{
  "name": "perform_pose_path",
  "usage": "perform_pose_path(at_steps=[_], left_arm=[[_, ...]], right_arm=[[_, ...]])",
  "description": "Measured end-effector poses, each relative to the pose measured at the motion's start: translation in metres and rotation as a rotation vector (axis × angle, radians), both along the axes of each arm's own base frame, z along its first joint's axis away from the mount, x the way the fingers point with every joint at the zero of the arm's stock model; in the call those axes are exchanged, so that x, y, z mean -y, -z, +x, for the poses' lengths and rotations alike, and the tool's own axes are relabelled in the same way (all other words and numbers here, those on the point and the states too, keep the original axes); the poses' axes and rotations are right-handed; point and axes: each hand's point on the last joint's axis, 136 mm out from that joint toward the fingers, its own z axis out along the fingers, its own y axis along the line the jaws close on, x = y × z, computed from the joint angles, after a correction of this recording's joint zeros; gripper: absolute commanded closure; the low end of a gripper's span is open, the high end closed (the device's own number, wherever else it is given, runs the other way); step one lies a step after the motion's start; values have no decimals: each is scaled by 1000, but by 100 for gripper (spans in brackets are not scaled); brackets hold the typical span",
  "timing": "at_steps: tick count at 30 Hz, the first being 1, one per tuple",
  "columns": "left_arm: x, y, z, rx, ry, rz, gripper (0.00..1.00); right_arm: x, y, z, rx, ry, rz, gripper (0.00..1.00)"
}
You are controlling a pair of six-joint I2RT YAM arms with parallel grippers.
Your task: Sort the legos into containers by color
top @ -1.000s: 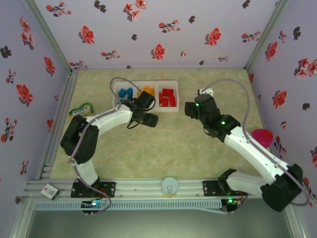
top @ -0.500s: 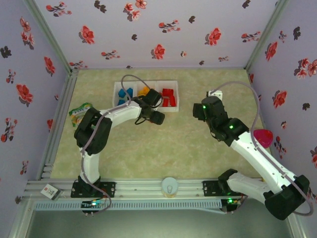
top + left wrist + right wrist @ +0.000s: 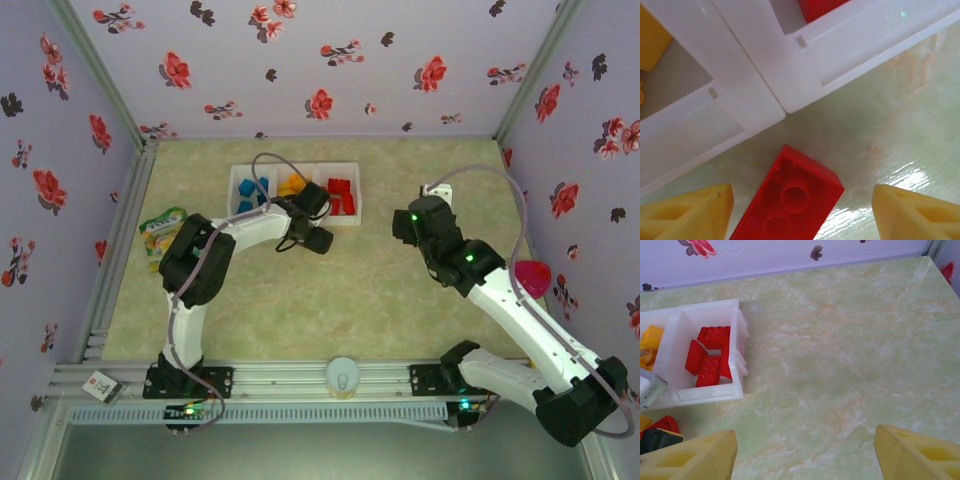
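While the left gripper (image 3: 802, 192) hangs low over the table (image 3: 900, 125) just in front of the tray (image 3: 755, 95), its jaws stand wide apart with a loose red brick (image 3: 790, 200) lying between them. That brick rests on the table with its hollow underside up. It sits just beside the tray's front wall, where the middle and right compartments join, and outside both. The finger at the lower right of the left wrist view (image 3: 920, 212) is clearly apart from the brick. The finger at the lower left (image 3: 685, 212) comes very close to it, and I cannot tell whether they touch.

Seen from above, the tray's left compartment holds blue bricks (image 3: 250, 188), the middle one holds yellow-orange bricks (image 3: 293, 183), and the right one holds red bricks (image 3: 343, 195). In the right wrist view the red ones lie loosely heaped, some flat and some tilted against each other.

The right gripper (image 3: 805, 445) hovers above bare table well to the right of the tray, with its jaws spread wide and nothing between them. A green packet (image 3: 160, 225) lies on the table to the left of the tray. A pink cup (image 3: 530, 275) stands far to the right of the tray, beside the right arm (image 3: 490, 285).
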Motion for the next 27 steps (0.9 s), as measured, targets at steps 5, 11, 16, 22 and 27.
perform_pose_path(at_steps=[5, 11, 16, 22, 27], left_arm=[[3, -3, 2, 8, 2, -4, 34], [5, -2, 0, 5, 6, -1, 45], [6, 2, -1, -3, 7, 7, 50], [7, 5, -3, -10, 9, 13, 62], [8, 4, -4, -6, 11, 20, 72]], right_arm=[[1, -1, 0, 4, 4, -2, 27], [1, -1, 0, 4, 6, -3, 27], [2, -1, -1, 6, 6, -2, 27], [4, -1, -3, 6, 8, -4, 28], [4, -1, -4, 7, 9, -4, 28]])
